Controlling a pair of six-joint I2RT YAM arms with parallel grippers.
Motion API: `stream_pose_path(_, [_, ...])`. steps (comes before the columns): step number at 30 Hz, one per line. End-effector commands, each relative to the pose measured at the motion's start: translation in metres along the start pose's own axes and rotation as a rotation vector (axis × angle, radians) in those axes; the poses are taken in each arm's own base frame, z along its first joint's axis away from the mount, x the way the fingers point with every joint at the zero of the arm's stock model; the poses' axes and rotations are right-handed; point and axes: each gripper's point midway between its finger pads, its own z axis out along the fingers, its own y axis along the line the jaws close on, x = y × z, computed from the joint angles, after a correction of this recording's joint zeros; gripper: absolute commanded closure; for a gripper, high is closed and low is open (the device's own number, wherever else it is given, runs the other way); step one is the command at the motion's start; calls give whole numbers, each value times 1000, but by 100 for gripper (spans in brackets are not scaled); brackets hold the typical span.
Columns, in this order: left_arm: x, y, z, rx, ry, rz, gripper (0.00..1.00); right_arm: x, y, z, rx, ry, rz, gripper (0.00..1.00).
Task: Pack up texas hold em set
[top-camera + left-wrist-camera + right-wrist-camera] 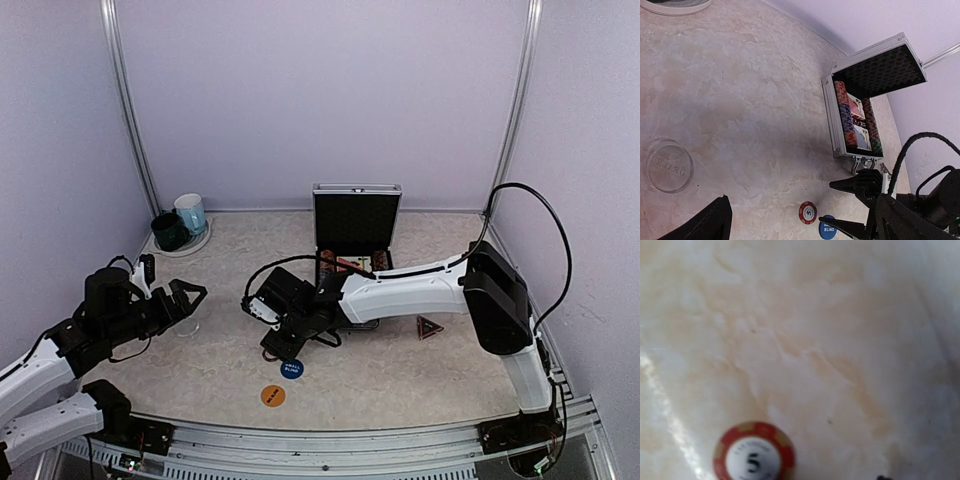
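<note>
The silver case stands open on the far side of the right claw, its lid upright, with chip rows and cards inside. One red chip marked 5 lies flat on the table just before this claw's tips. The jaws are apart and hold nothing. A blue button lies just beside the claw. The left claw is wide open and empty, with a clear disc near it.
</note>
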Motion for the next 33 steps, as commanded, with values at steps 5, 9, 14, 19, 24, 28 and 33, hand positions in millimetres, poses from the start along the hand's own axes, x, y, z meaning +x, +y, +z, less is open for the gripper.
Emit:
stream_pose_path(5, [-3,-3,2,19,-10,0,1,1,10,5,-73,43,43,33])
stream_pose_path(9, [-4,-3,1,18,-14,2,1,0,16,7,-104,46,42,32])
stream_pose_path(14, [-4,-3,1,19,-18,2,1,8,21,17,-102,87,25,31])
stream_pose_path(19, [-5,-4,1,19,-18,3,1,17,30,28,-98,116,8,31])
stream_pose_path(24, [-6,-4,0,16,-21,6,1,20,35,31,-100,131,0,34])
stream_pose_path(28, [-7,-4,0,14,-23,6,1,26,38,33,-111,152,-4,41])
stream_pose_path(33, [-9,-6,0,16,-26,7,1,33,36,34,-97,169,6,51])
